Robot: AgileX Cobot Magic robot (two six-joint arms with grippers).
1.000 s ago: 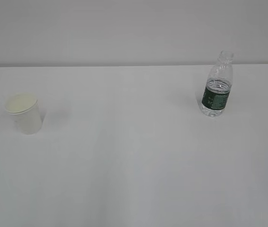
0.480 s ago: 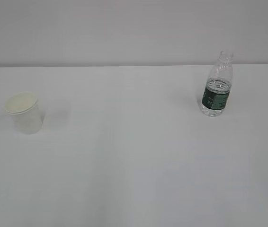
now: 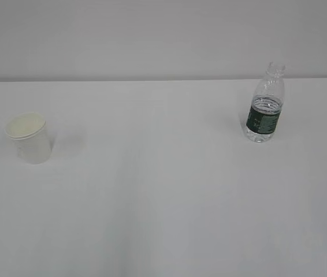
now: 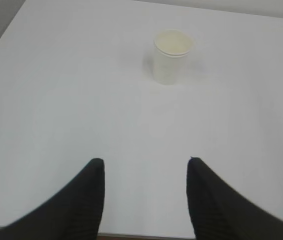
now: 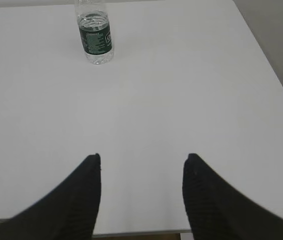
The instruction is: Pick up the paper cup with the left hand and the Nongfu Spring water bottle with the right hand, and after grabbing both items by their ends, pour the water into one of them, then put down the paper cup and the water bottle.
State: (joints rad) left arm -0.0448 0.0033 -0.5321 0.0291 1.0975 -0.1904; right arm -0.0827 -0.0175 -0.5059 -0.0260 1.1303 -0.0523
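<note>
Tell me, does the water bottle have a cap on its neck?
No, the water bottle stands upright with an open, capless neck in the exterior view.

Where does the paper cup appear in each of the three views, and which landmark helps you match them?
Exterior view: the cup stands upright at the left, on the white table.
Left wrist view: the cup stands near the top, right of centre, beyond the open left gripper.
Right wrist view: not in it; only the bottle shows.
Shared landmark: the table.
</note>
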